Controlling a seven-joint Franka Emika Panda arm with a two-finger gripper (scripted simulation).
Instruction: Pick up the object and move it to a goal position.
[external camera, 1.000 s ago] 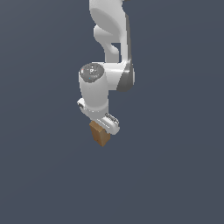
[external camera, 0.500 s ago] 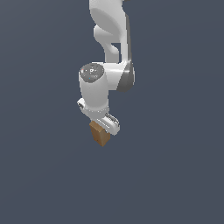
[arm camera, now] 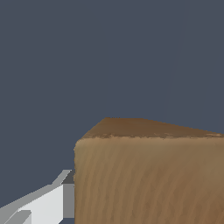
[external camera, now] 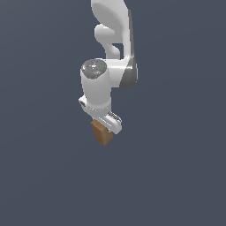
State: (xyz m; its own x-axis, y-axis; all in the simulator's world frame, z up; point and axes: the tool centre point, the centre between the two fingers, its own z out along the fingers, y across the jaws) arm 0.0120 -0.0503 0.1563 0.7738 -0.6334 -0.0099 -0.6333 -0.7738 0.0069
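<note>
Beneath white arm [external camera: 108, 84], claw [external camera: 107, 126] grips wooden block [external camera: 102, 133], fingers [arm camera: 41, 205] pressed flat on block sides. Block hangs directly under claw, fills wrist view. Likely held tight for carry toward goal; goal not visible.

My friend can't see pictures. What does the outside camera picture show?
A white robot arm reaches down with a small brown wooden block right at its fingers. Everything around them is plain dark grey-blue, with nothing else in sight.
</note>
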